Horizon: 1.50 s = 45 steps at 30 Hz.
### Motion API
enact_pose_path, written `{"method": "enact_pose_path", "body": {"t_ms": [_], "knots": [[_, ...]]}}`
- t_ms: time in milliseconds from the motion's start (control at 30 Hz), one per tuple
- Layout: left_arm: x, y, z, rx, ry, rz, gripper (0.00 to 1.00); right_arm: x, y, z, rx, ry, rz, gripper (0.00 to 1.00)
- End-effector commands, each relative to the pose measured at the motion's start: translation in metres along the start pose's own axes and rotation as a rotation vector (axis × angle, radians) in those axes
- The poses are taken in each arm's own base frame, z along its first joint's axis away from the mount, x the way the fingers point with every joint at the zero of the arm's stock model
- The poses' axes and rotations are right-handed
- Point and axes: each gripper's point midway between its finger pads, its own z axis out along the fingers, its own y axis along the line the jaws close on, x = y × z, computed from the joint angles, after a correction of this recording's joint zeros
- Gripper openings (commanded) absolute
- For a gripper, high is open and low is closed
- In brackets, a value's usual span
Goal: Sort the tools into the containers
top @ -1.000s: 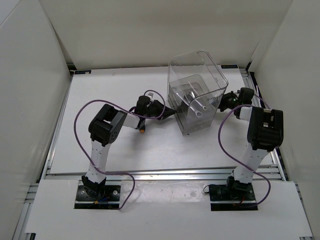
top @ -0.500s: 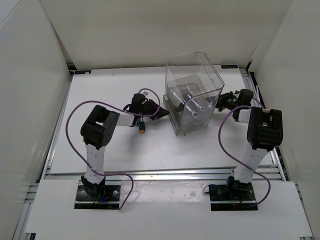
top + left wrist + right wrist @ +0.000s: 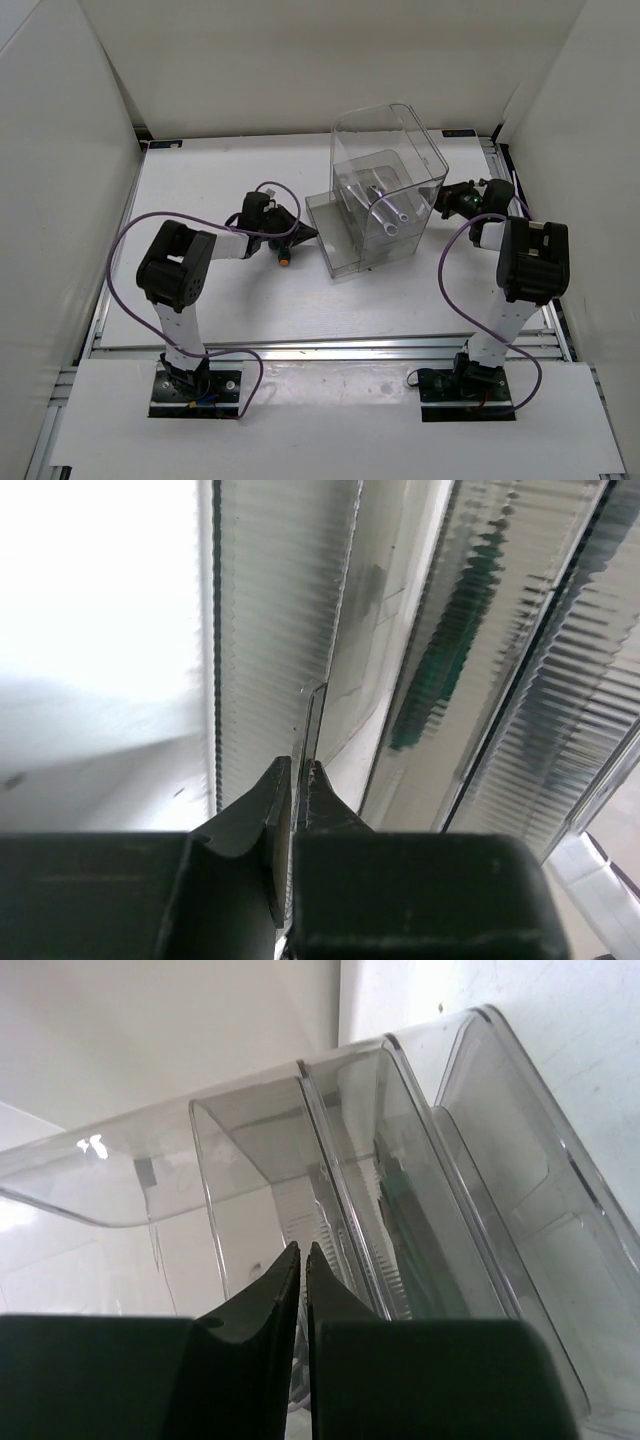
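The clear plastic bin stands right of centre, and its bottom drawer sticks out to the left. My left gripper is shut on the drawer's thin clear front edge. A green-handled tool shows blurred through the ribbed plastic, and also in the right wrist view. Two silver wrenches lie in an upper compartment. An orange-tipped screwdriver lies on the table under my left wrist. My right gripper is shut, its tips at the bin's right wall.
White walls enclose the table on three sides. A metal rail runs along the near edge. Purple cables loop beside both arms.
My left gripper has moved left with the drawer's edge in it, and the drawer has slid out of the bin. The bin shifted a little left and straightened. The right gripper stayed at its wall.
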Motion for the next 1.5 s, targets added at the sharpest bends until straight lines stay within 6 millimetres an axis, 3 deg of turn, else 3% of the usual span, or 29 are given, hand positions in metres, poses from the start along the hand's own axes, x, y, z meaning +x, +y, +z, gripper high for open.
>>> {"method": "enact_pose_path", "body": {"t_ms": [0,133,367,400,567,600,633,767,833,967,1067,1233,1367,1467], "knots": [[-0.002,0.024,-0.023,-0.092,-0.012,-0.001,0.1,0.005,0.018,-0.009,-0.057,-0.017,-0.05,0.09],[0.0,0.041,-0.034,-0.124,-0.009,-0.021,0.1,0.01,0.016,-0.014,-0.057,-0.02,-0.046,0.09],[-0.009,0.042,-0.042,-0.135,-0.008,-0.007,0.1,0.015,0.016,-0.018,-0.058,-0.021,-0.051,0.09],[-0.008,0.043,-0.042,-0.132,0.003,-0.01,0.12,0.017,0.014,-0.018,-0.054,-0.017,-0.047,0.09],[-0.013,0.044,-0.042,-0.178,0.008,0.014,0.43,0.017,0.017,-0.02,-0.06,-0.015,-0.059,0.09],[-0.019,0.038,-0.042,-0.178,-0.006,0.034,0.46,0.018,0.016,-0.02,-0.058,-0.012,-0.057,0.09],[-0.022,0.035,-0.046,-0.192,-0.018,0.047,0.56,0.019,0.017,-0.02,-0.058,-0.009,-0.057,0.09],[-0.048,0.005,-0.054,-0.171,-0.085,0.11,0.72,0.021,0.016,-0.021,-0.055,-0.002,-0.054,0.09],[-0.064,-0.017,-0.061,-0.148,-0.128,0.154,0.77,0.021,0.013,-0.022,-0.051,-0.003,-0.049,0.09],[-0.096,-0.039,-0.091,-0.196,-0.262,0.255,0.82,0.024,0.011,-0.024,-0.051,-0.004,-0.049,0.09],[-0.104,-0.025,-0.106,-0.311,-0.302,0.304,0.87,0.027,0.009,-0.026,-0.048,0.0,-0.043,0.09],[-0.084,0.028,-0.113,-0.448,-0.25,0.284,0.87,0.03,0.003,-0.029,-0.038,0.004,-0.035,0.09],[-0.071,0.049,-0.111,-0.513,-0.218,0.343,0.86,0.032,0.003,-0.03,-0.038,0.008,-0.038,0.09],[-0.068,0.054,-0.111,-0.526,-0.218,0.369,0.83,0.033,0.003,-0.031,-0.04,0.013,-0.036,0.09]]}}
